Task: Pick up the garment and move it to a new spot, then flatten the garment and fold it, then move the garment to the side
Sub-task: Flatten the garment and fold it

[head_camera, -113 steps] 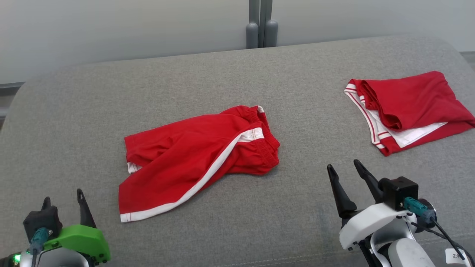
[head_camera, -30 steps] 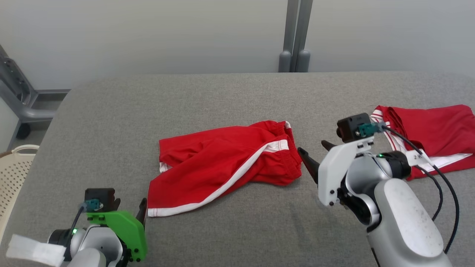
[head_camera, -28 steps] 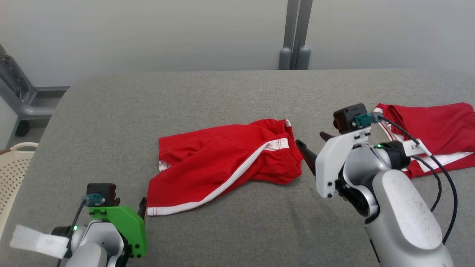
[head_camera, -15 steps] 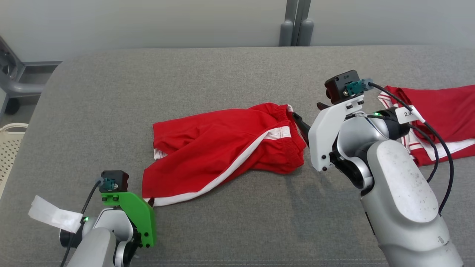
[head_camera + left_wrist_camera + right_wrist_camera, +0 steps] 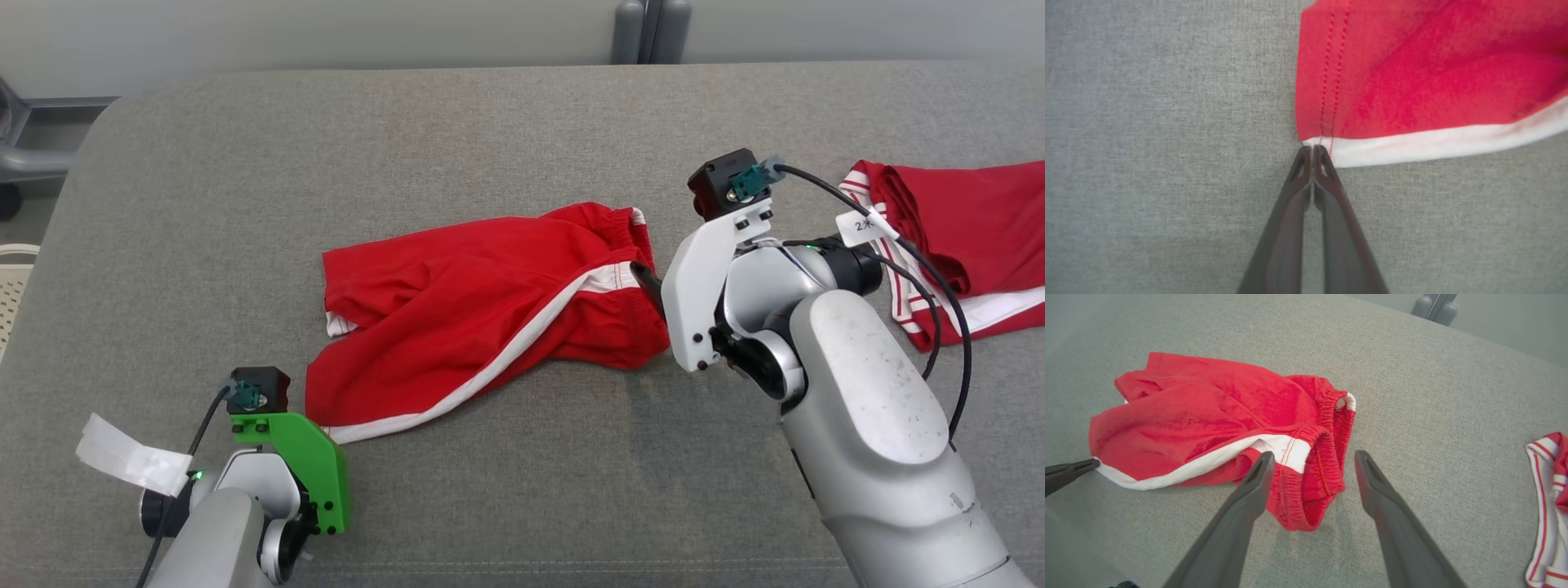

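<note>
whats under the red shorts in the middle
The red shorts lie on the grey cloth surface, which shows all round their edges. Anything beneath the crumpled folds is covered by the fabric and cannot be seen.

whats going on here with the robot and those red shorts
A two-armed robot is setting up to pick up the red shorts, which lie crumpled on the grey padded surface. Its left tool is shut right at the white-trimmed hem corner; whether it holds any fabric is hard to tell. Its right tool is open, fingers either side of the waistband end, not gripping yet. A second red garment lies off to the robot's right.
</note>
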You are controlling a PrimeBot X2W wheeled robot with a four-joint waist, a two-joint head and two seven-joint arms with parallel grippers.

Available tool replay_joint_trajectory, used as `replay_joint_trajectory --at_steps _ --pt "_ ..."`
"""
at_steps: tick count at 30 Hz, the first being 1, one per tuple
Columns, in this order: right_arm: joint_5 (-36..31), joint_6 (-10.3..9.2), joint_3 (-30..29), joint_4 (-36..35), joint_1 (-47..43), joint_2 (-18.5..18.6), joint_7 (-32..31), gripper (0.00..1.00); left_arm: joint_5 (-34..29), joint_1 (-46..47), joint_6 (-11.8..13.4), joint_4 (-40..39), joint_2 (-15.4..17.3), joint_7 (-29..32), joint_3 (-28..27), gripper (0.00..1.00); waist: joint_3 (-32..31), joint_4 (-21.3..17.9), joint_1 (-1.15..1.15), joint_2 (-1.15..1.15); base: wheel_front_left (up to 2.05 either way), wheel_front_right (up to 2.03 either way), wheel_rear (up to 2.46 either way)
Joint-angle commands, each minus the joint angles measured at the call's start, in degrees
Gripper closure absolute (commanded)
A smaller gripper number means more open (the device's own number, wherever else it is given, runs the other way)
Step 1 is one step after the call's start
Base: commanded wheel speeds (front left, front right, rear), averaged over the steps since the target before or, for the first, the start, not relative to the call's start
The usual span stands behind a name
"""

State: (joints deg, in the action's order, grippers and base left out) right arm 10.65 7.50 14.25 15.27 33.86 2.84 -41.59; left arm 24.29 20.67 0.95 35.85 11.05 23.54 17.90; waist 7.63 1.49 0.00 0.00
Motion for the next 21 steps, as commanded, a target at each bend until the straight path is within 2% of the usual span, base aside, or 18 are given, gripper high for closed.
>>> replay_joint_trajectory --at_steps 1,13,21 --pt "1.05 -0.03 -0.33 0.56 1.09 0.13 -1.33 0.00 0.20 0.69 -0.31 0.96 -0.46 -0.26 0.28 1.00 0.35 0.21 0.00 0.00 0.00 0.00 0.00" --pt "4.57 -0.03 -2.43 6.51 5.40 0.11 -8.91 0.00 0.65 2.65 -1.51 2.90 -1.38 -2.64 1.40 1.00 1.63 1.70 0.00 0.00 0.00 0.00 0.00" --pt "4.64 -0.03 -1.97 9.07 6.11 0.12 -9.06 0.01 0.68 3.66 -1.98 3.99 -1.74 -3.62 2.01 1.00 2.57 2.46 0.00 0.00 0.00 0.00 0.00"
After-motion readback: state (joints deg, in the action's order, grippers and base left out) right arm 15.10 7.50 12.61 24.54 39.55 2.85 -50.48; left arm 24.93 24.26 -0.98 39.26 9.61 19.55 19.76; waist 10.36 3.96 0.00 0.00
